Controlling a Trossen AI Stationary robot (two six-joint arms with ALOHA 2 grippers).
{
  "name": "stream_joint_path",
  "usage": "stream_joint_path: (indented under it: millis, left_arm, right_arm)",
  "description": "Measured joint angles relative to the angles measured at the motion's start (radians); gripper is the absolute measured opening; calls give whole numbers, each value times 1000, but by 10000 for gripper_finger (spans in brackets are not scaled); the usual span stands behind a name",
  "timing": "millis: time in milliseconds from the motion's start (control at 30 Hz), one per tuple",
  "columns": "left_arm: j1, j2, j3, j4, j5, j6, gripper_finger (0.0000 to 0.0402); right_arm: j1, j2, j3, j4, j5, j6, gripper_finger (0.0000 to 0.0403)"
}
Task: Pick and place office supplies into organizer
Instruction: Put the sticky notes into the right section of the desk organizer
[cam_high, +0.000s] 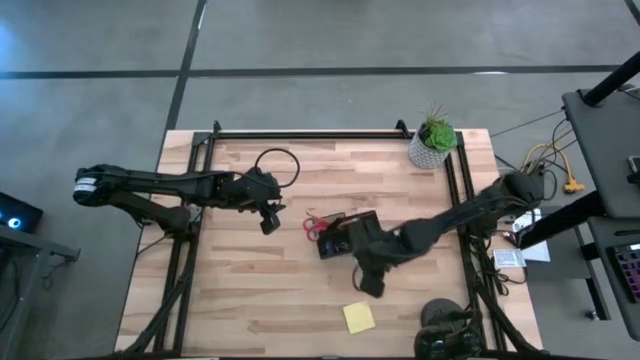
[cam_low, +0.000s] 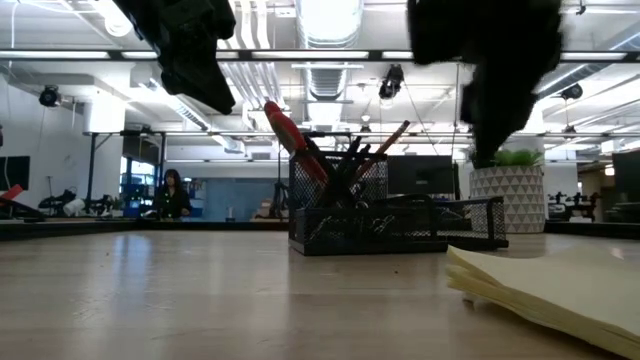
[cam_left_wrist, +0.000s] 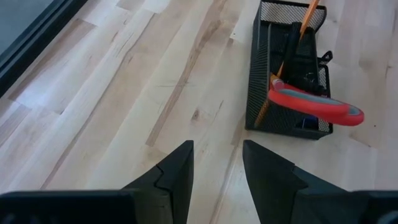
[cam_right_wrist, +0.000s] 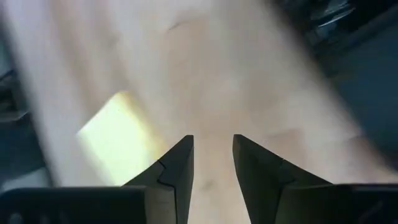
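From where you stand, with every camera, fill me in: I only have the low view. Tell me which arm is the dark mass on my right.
Observer: That is the right arm; its right gripper hangs between the organizer and the sticky-note pad.
Operator: Give me its fingers.
Observer: Open, holding nothing, with the yellow pad ahead in its wrist view.
Operator: Now the other arm.
Observer: The left gripper is open too, left of the organizer and apart from it.
Operator: Report what is loose on the table.
Observer: Only the pad; the scissors and pencil stand in the organizer.
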Motion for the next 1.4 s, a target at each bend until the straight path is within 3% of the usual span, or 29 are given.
stream_joint_path:
  millis: [167, 400, 633, 767, 1033, 1200, 1400]
  left_arm:
    - [0, 0, 0, 1, 46, 11, 123]
    - [-42, 6, -1, 187, 288, 99, 123]
    - [-178, 75, 0, 393, 298, 55, 123]
    - [-265, 146, 11, 411, 304, -63, 123]
    - [-348, 227, 28, 563, 317, -309, 123]
    - [-401, 360, 58, 873, 307, -393, 123]
    - [-429, 594, 166, 908, 286, -396, 123]
  right_arm:
    - [126, 5, -15, 13, -65, 92, 107]
    - [188, 57, -39, 89, -65, 284, 107]
    - [191, 93, -41, 133, -97, 283, 107]
    - [196, 134, -41, 138, -104, 263, 107]
    - [214, 208, -37, 237, -218, 141, 107]
    - [249, 208, -37, 243, -198, 110, 107]
    - [283, 205, -37, 245, -157, 101, 107]
